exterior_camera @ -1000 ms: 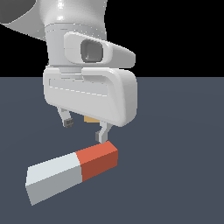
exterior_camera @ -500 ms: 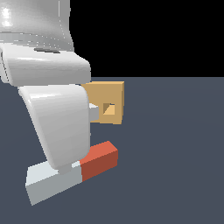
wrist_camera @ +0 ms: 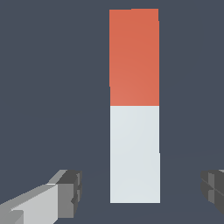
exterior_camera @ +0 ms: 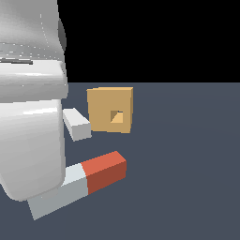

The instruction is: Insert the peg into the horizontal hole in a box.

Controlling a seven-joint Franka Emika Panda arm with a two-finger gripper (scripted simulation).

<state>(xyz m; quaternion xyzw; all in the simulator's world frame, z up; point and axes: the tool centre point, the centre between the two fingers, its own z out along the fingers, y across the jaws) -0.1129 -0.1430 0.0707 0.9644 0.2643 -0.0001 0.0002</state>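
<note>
The hand (wrist_camera: 138, 192) stands open, one finger (wrist_camera: 65, 192) on each side of the grey end of the peg (wrist_camera: 134, 109), clear of it and gripping nothing; this straddling pose is judged a set-up for grasping the bar across its width, away from the red tip that must enter first. The peg lies flat on the tabletop (exterior_camera: 187, 164), near the camera in the exterior view, red end toward that view's right; the box (exterior_camera: 110, 109) sits farther back, apart from the peg, its hole (exterior_camera: 116, 116) facing the camera. Only the wrist view shows the gap between fingers and peg; only the exterior view shows box and hole, where the arm's body hides the fingertips.
</note>
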